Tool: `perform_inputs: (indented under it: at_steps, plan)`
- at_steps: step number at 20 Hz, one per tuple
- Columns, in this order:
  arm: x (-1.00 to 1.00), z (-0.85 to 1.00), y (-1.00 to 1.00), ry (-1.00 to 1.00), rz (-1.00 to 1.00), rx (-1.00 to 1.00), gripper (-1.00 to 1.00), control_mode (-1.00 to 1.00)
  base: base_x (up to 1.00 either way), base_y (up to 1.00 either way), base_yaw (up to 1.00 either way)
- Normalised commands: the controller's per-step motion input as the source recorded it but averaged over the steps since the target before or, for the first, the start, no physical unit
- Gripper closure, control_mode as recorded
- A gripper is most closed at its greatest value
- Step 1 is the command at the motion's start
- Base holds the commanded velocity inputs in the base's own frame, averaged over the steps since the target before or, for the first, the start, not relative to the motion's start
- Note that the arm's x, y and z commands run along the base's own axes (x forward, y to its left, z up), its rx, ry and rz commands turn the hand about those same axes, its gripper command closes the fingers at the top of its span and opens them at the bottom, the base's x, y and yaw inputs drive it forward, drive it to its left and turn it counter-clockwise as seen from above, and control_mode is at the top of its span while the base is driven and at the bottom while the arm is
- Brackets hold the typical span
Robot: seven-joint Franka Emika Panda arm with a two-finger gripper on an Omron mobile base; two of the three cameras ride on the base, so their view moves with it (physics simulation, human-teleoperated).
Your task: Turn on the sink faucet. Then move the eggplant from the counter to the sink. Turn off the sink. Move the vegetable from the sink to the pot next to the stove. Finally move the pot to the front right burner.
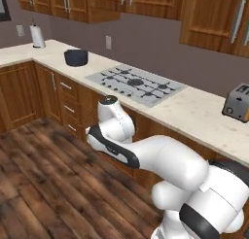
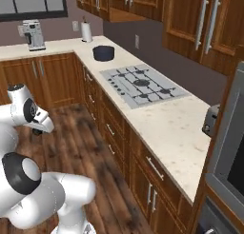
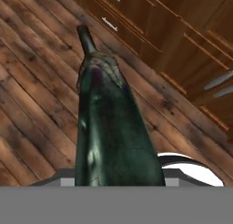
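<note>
Your eggplant (image 3: 109, 127) is sitting lengthwise in the hand view, a dark green-black body running up from the bottom edge, with its narrow stem pointing away toward the wooden floor (image 3: 36, 82). It is rising straight out of the spot where the gripper fingers sit, so the gripper is clamping the eggplant's thick end part-way closed around it; the fingertips themselves show on either side of the vegetable.

In the right base view, the hand end of the arm (image 2: 40, 123) is hanging low over the floor, out in front of the brown cabinets (image 2: 109, 128) and well apart from the tabletop (image 2: 167, 128).

Up on that beige tabletop, the dark round pot (image 1: 76, 57) is standing just beside the left end of the light grey stove (image 1: 136, 82), not touching it. A toaster (image 1: 238, 103) is sitting well to the right of the stove, and a paper towel roll (image 1: 37, 36) is standing beyond the pot in the corner. You are seeing bare tabletop between pot and stove.
</note>
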Motion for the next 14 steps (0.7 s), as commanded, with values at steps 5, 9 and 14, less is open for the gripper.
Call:
perform_inputs:
  at_steps: [5, 9, 14]
  plan:
    - [0.0, 0.0, 0.0, 0.0, 0.0, 0.0, 1.0, 1.0, 0.93, 0.2, -0.31]
    - [0.0, 0.0, 0.0, 0.0, 0.0, 0.0, 1.0, 1.0, 0.93, 0.25, -0.31]
    - [0.0, 0.0, 0.0, 0.0, 0.0, 0.0, 1.0, 1.0, 0.83, 0.41, -0.33]
